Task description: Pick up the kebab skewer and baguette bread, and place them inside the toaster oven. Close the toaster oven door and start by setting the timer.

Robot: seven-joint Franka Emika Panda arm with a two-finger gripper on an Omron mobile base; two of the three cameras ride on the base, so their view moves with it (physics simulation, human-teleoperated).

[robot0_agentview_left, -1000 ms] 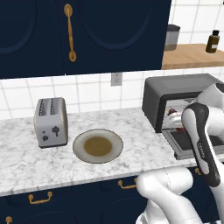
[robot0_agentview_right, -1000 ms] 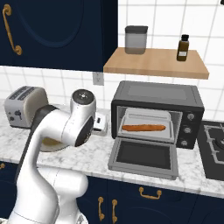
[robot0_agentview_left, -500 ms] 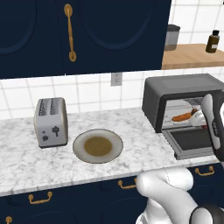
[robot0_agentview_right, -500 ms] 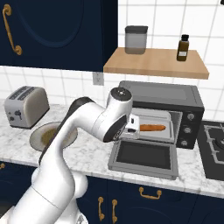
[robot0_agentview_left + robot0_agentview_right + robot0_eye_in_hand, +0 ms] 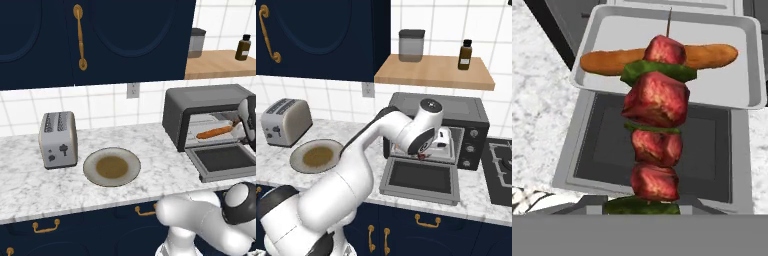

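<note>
The claw (image 5: 423, 156) is holding the kebab skewer (image 5: 656, 131) by its near end, just in front of the open toaster oven (image 5: 466, 117). The stick is looking thin and light, with soft chunks that may slip. The baguette bread (image 5: 657, 58) is lying on the tray (image 5: 739, 90) inside, right in the way. The toaster oven door (image 5: 418, 179) is hanging down over the tabletop (image 5: 30, 187).

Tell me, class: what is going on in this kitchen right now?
The robot arm is carrying the kebab skewer in its gripper, over the toaster oven door, which lies open. The baguette bread already rests on the tray inside the toaster oven. On the counter, the plate sits beside the silver toaster. The skewer is not yet on the tray.
</note>
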